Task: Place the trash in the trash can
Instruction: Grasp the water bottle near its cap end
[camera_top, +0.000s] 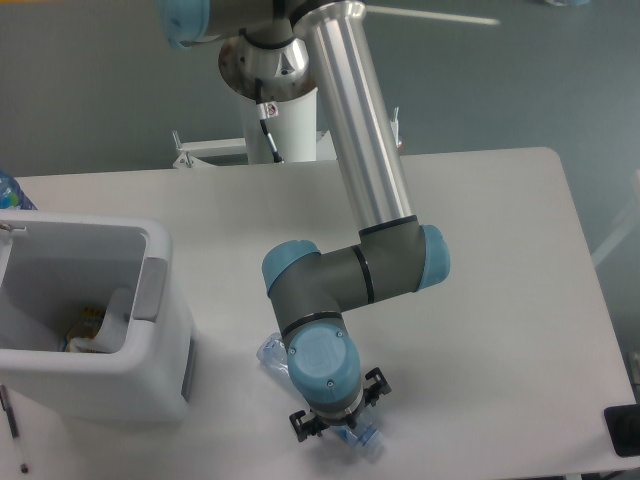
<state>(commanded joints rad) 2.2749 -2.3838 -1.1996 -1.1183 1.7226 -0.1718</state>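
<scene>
The trash I can see is a clear, wrinkly water bottle (270, 352) lying on the white table near its front edge. One end pokes out left of my wrist and its blue-tinted other end shows below it. My gripper (338, 430) points straight down over the bottle's middle. Both black fingers show past the blue wrist cap, wide open on either side of the bottle. The trash can (150, 290), a boxy white bin with a grey handle tab, stands at the left, a short gap from the bottle.
Some yellowish and white litter (85, 330) lies inside the bin. A blue-capped bottle (10, 190) peeks in at the far left edge. A pen (12, 425) lies at the front left, and a black object (623, 430) sits at the front right corner.
</scene>
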